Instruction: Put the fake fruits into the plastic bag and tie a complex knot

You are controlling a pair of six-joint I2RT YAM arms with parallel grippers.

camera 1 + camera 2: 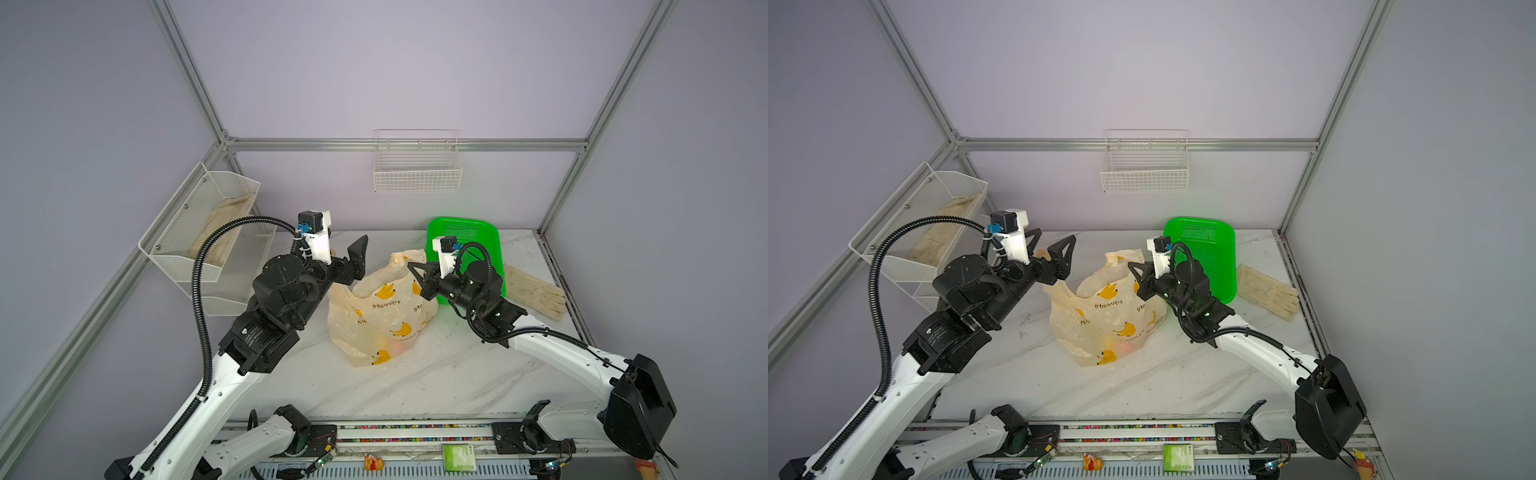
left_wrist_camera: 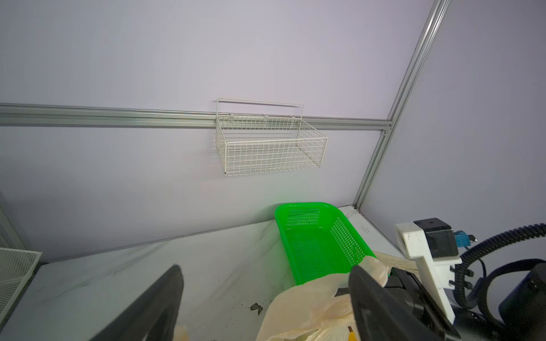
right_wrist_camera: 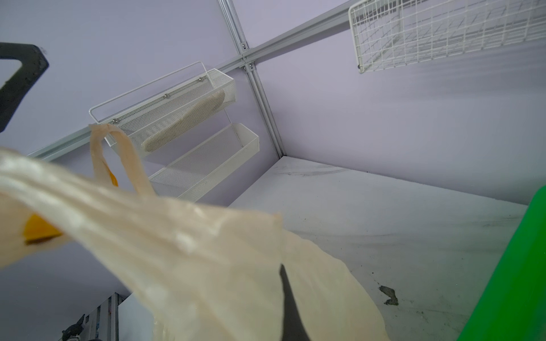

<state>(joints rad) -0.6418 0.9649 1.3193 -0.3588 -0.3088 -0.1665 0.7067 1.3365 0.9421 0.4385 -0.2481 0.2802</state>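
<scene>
Beside the basket rim [image 1: 497, 257], right tool [image 1: 415, 269] pinches plastic bag [image 1: 382, 316].

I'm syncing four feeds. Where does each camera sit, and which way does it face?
Top views: high in front, looking down on table; left arm, right arm.
Left wrist: faces back wall's wire basket; open left claw shows.
Right wrist: faces side shelves; right claw grips the bag.
Wrist views share the green basket.

Both top views high at front, looking down over white marbled tabletop [image 1: 415, 386], left wrist view low, facing white wire wall basket [image 2: 270, 147], right wrist view pressed close to translucent peach plastic bag [image 3: 206, 251], both sharing green mesh basket [image 2: 319, 245].
</scene>
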